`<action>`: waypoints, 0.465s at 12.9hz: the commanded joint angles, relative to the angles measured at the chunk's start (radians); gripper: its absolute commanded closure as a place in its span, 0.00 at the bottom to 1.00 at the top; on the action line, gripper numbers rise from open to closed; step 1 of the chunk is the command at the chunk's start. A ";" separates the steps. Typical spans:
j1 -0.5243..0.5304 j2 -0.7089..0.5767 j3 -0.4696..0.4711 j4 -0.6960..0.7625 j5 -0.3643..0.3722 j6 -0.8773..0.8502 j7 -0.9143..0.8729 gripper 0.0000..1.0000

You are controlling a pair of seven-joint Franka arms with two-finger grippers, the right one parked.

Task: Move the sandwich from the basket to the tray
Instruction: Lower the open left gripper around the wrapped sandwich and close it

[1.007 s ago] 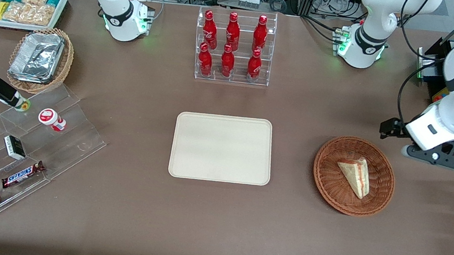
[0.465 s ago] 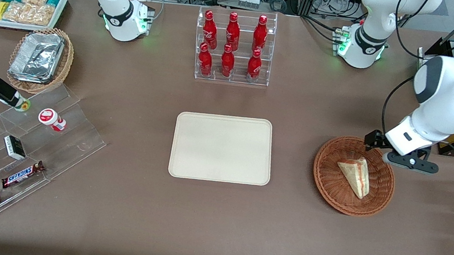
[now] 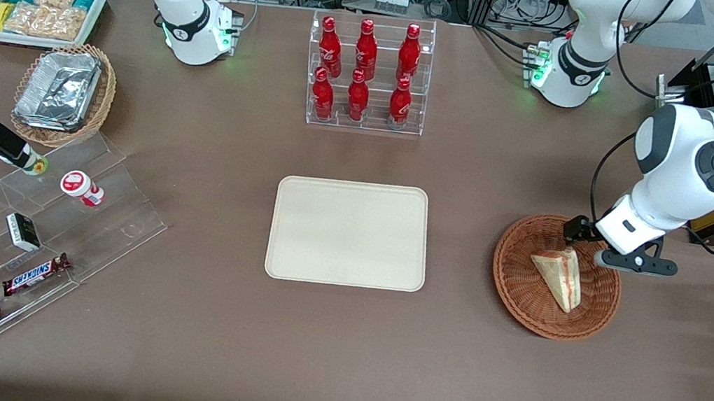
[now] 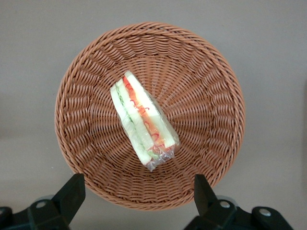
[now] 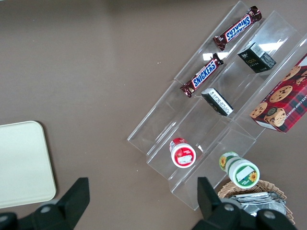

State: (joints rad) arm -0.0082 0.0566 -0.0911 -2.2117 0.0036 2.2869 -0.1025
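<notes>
Sandwich (image 3: 559,277) lies plastic-wrapped in the round reddish-brown wicker basket (image 3: 518,281), near its centre, filling layers showing along the cut edge. Cream tray (image 3: 350,233) sits flat on the brown table (image 3: 334,353), well apart from the basket, toward the parked arm's end. Gripper (image 4: 139,196) hovers above the basket's farther rim, fingers (image 4: 72,194) spread wide, holding nothing.

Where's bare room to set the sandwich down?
The whole tray is bare, with open table between it and the basket. Crowded: the bottle rack and the snack shelf. The gripper, jaws open, hovers above the sandwich.
</notes>
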 commanded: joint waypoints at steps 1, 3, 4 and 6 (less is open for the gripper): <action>-0.004 0.032 0.002 0.001 -0.001 0.031 -0.184 0.00; -0.007 0.071 0.001 0.001 -0.001 0.058 -0.331 0.00; -0.006 0.083 0.001 0.001 -0.005 0.072 -0.371 0.00; -0.004 0.107 0.001 0.004 -0.010 0.085 -0.414 0.00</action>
State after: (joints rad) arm -0.0094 0.1449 -0.0912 -2.2122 0.0021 2.3473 -0.4562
